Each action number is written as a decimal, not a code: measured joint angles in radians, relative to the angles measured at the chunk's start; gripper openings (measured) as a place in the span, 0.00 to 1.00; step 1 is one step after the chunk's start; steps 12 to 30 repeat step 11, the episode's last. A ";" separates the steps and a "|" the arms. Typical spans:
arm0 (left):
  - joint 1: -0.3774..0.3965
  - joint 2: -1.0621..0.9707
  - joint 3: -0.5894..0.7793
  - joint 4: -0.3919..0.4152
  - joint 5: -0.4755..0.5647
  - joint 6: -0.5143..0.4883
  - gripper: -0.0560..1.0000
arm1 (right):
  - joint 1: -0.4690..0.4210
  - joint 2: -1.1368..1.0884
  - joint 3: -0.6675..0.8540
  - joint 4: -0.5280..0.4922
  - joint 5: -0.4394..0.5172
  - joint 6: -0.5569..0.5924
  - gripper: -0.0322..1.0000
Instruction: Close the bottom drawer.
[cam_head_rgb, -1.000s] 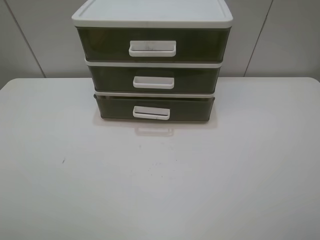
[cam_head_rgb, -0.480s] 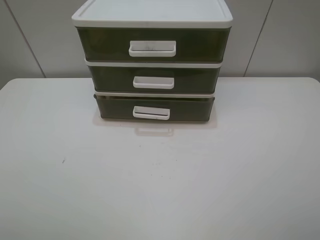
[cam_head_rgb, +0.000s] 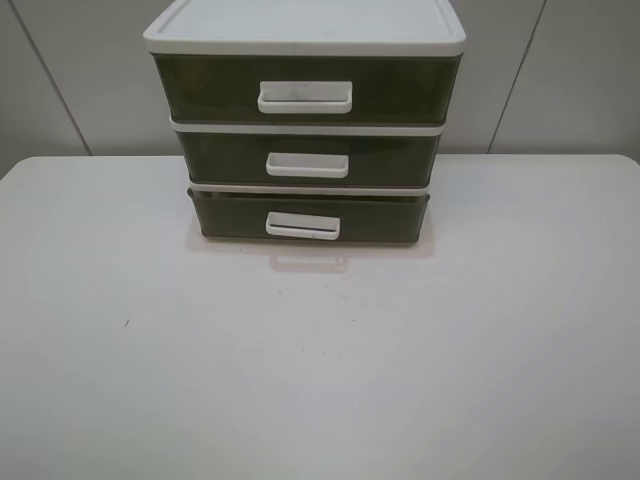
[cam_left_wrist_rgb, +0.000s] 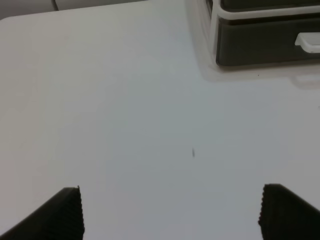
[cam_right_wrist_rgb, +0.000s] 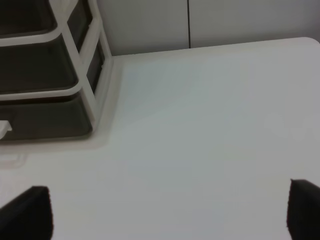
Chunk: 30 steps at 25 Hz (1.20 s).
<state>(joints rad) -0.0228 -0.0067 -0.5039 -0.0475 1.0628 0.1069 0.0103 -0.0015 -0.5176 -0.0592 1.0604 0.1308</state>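
The bottom drawer (cam_head_rgb: 230, 215) is smoky brown with a white loop handle (cam_head_rgb: 303, 226). It is the lowest tier of the white-framed three-drawer unit (cam_head_rgb: 305, 25) at the back middle of the table, and its front stands a little proud of the frame. It also shows in the left wrist view (cam_left_wrist_rgb: 260, 47) and in the right wrist view (cam_right_wrist_rgb: 45, 117). My left gripper (cam_left_wrist_rgb: 172, 215) is open and empty over bare table, well short of the drawer. My right gripper (cam_right_wrist_rgb: 167, 210) is open and empty over bare table, in front of the unit and off to its right. Neither gripper shows in the exterior high view.
The white table (cam_head_rgb: 320, 360) spreads in front of the unit, with a small dark speck (cam_head_rgb: 126, 322) at the left. The middle drawer (cam_head_rgb: 220, 158) and top drawer (cam_head_rgb: 210, 90) sit flush in the frame. A grey panelled wall (cam_head_rgb: 560, 70) stands behind.
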 joint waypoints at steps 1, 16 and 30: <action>0.000 0.000 0.000 0.000 0.000 0.000 0.73 | 0.006 0.000 0.000 0.000 0.000 -0.001 0.83; 0.000 0.000 0.000 0.000 0.000 0.000 0.73 | 0.030 0.000 0.000 0.000 0.000 -0.002 0.83; 0.000 0.000 0.000 0.000 0.000 0.000 0.73 | 0.030 0.000 0.000 0.000 0.000 -0.002 0.83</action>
